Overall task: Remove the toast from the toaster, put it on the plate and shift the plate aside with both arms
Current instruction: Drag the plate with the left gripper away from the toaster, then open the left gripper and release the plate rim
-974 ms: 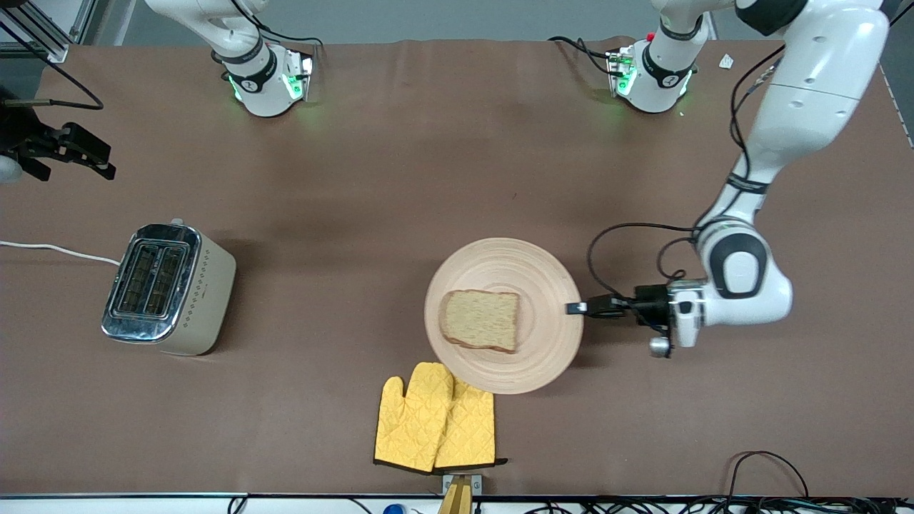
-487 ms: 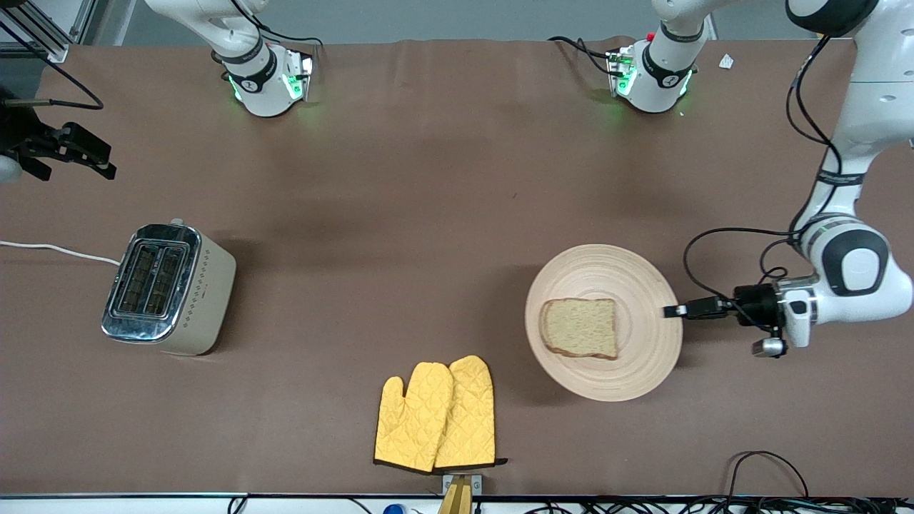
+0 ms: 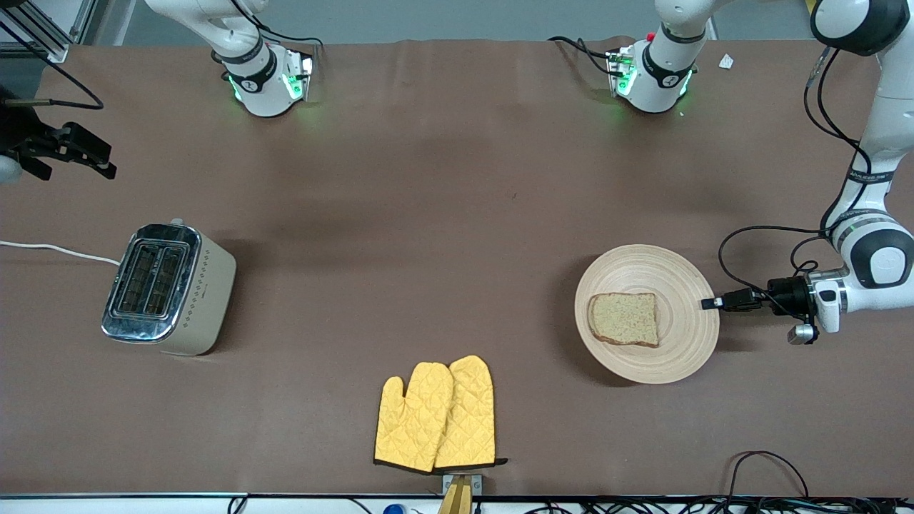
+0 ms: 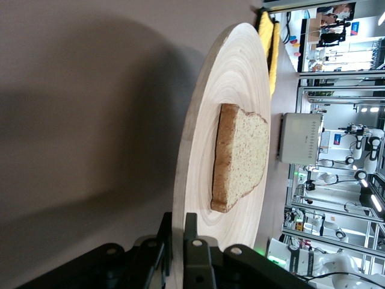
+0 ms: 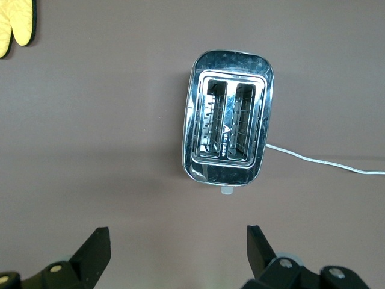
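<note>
Free room and obstacles. Left gripper [image 3: 708, 303], clamped on the plate [image 3: 646, 271] rim: bare table [image 3: 457, 200] all round it; only the plate with its toast [image 3: 623, 319] stands before the fingers. Right gripper [image 5: 177, 250], jaws wide, waiting: below it, the toaster [image 3: 168, 289]. Yellow oven mitts [image 3: 435, 416] lie well apart from both.

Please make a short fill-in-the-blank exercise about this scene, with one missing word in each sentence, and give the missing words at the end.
1. The toast lies on the wooden ____.
2. The left gripper is shut on the plate's ____.
3. The fingers of the right gripper are ____ above the toaster.
4. The oven mitts, nearer to the front camera than the plate, are ____ in colour.

Missing words: plate; rim; open; yellow
</note>
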### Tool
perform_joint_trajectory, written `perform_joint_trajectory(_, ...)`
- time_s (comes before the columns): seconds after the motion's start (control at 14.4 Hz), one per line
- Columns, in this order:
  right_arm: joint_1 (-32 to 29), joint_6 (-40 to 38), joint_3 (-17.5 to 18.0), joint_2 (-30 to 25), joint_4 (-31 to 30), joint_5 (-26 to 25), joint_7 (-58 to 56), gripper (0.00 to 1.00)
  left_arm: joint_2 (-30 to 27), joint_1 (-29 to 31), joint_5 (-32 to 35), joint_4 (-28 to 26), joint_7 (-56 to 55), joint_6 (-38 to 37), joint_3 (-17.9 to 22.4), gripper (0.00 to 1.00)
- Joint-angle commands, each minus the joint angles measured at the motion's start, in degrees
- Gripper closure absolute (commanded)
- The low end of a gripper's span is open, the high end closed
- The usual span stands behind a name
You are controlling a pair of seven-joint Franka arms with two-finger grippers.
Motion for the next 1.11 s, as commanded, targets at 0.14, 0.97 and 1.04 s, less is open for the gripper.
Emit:
perform_joint_trajectory(0.14, -0.1, -0.1, 0.1, -1.4, -1.1, 0.6, 0.8, 0.0, 3.2, 2.3, 0.7, 2.6, 1.4, -2.0, -0.6, 0.99)
perform_joint_trajectory(0.97, -0.2, -0.1, 0.1, -1.3, -1.0, 0.6, 0.8, 0.0, 3.5, 1.8, 4.5, 6.1, -2.0, -1.5, 2.3, 0.0)
perform_joint_trajectory(1.04, -0.1, -0.1, 0.1, -1.3, -1.0, 0.6, 0.8, 0.0, 3.2, 2.0, 7.1, 8.0, -5.3, -1.9, 2.1, 0.0)
